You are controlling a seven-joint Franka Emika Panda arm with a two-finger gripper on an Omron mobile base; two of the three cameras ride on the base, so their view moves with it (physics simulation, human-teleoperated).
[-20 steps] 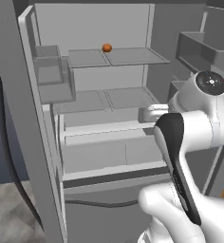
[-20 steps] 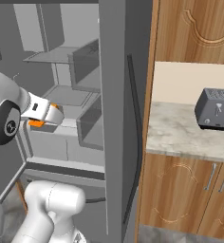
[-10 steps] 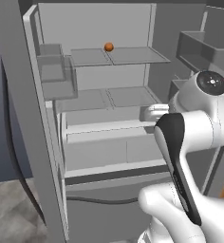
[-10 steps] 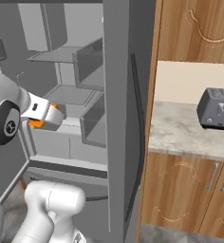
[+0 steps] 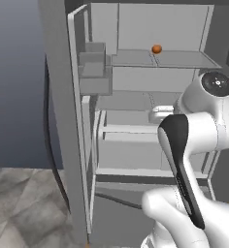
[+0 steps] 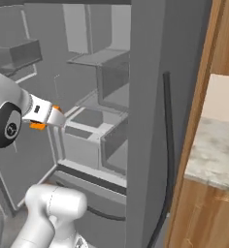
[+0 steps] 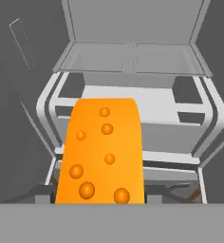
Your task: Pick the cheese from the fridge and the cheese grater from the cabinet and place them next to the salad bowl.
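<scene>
Hand view: cheese (image 7: 100, 154) fills centre, lower end cut off at bottom; claw fingertips visible at both sides of it. Right base view: only orange sliver of cheese (image 6: 38, 126) visible beside arm; table (image 6: 218, 145) cut by right edge. Left base view: fridge (image 5: 136, 97) partly hidden by arm.

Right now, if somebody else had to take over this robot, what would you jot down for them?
Gripper: shut on the cheese, held out in front of the open fridge.
Small orange ball: on the fridge's upper shelf, not part of the job.
Done: cheese is picked up.
Left: carry the cheese to the salad bowl, fetch the grater from the cabinet, set both beside the bowl.
</scene>
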